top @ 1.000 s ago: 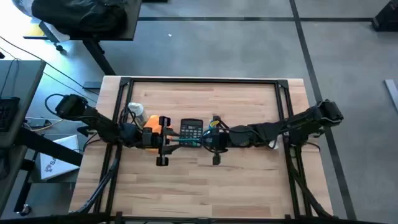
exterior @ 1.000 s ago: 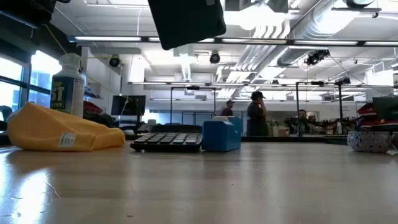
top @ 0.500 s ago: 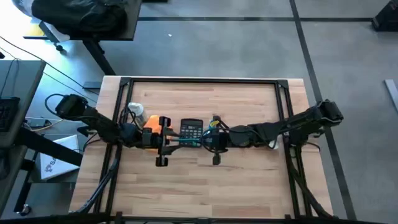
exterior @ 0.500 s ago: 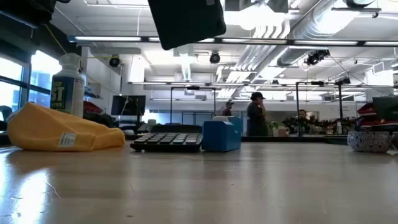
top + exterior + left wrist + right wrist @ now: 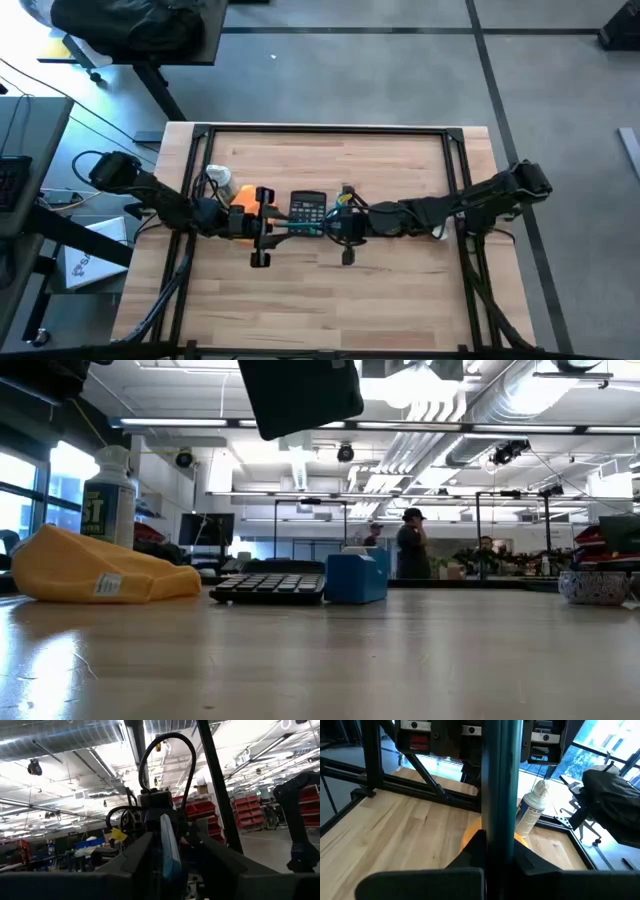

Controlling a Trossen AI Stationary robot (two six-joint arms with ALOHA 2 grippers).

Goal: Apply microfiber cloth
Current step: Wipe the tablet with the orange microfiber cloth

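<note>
Left end effector (image 5: 262,228): held above the middle of the worktop, between the microfiber cloth and the calculator in the high view; the left arm reaches in from the worktop's left edge. I cannot tell how far its fingers are parted or whether they hold anything.
Right end effector (image 5: 345,228): held above the worktop just right of the calculator, facing the left end effector; the right arm reaches in from the right edge. I cannot tell its opening either; in the right wrist view a teal bar (image 5: 498,785) stands upright straight in front of it.
Microfiber cloth (image 5: 95,568): bright orange, lying in a loose heap on the worktop with a small white tag on its side; it sits left of the calculator, beside the spray bottle and partly under the left arm in the high view (image 5: 243,196).
Calculator (image 5: 308,210): black, flat on the worktop between the two end effectors.
Blue object (image 5: 356,576): small box-like thing just beside the calculator, on its right in the low view.
Spray bottle (image 5: 108,498): white with a label, upright behind the cloth near the worktop's left side.
Worktop (image 5: 330,300): light wood planks with a black frame around it.
Room beyond: people (image 5: 410,543) stand far off in the low view, under bright ceiling lights.
</note>
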